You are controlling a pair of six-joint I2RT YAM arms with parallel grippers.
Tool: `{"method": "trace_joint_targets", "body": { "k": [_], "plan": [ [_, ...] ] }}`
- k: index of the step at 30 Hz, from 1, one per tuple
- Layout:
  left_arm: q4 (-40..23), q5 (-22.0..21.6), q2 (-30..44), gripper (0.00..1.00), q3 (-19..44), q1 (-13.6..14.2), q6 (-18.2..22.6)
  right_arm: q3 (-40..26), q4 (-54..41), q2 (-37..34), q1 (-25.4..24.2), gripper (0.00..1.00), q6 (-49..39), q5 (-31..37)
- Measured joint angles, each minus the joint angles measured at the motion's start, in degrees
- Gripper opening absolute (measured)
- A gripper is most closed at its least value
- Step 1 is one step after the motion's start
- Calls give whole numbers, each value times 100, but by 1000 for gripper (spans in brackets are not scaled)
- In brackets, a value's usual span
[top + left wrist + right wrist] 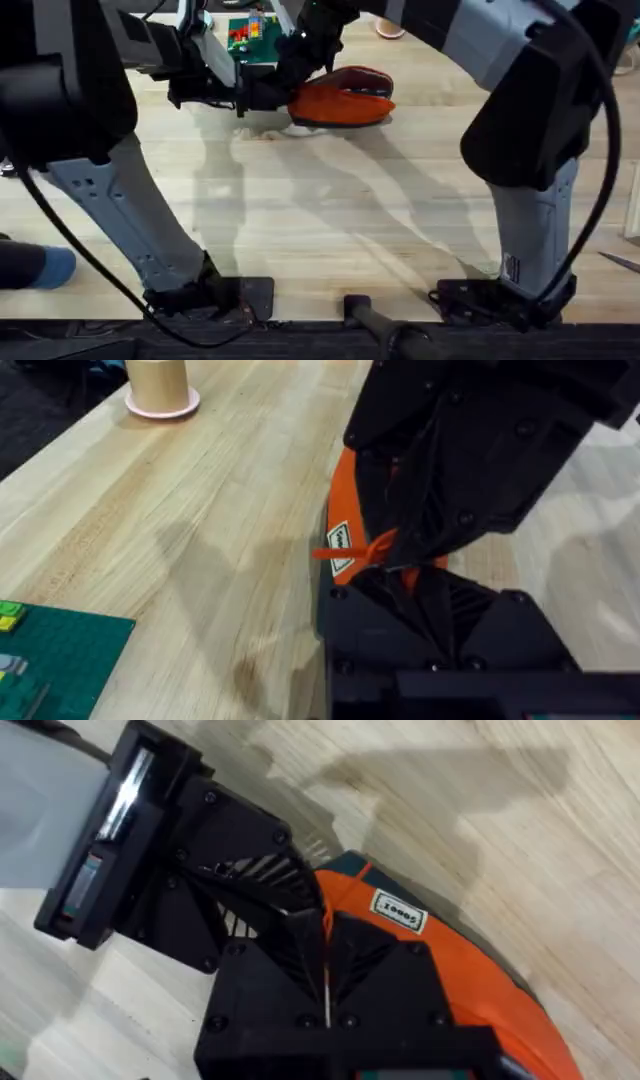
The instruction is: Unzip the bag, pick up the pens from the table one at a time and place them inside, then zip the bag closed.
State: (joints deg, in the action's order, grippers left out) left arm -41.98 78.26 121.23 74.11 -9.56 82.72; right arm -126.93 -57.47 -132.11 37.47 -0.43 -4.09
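Both grippers met at the left end of the orange pencil pouch, far across the light-wood table.

The left gripper was clenched on the end of the pouch. The right gripper sat pressed together on the orange zipper pull-tab. No pens were seen outside, so I judged this the closing zip: brace the fabric firmly and draw the tab straight along the zipper line.

Orange bag held up by its end above table, far side.
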Motion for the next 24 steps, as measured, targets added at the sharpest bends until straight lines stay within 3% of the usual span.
{"method": "trace_joint_targets", "body": {
  "k": [24],
  "plan": [
    [0, 22, 0, 42, 0, 0, 0, -525, -454, 0, -127, 29, 42, 152]
  ]
}}
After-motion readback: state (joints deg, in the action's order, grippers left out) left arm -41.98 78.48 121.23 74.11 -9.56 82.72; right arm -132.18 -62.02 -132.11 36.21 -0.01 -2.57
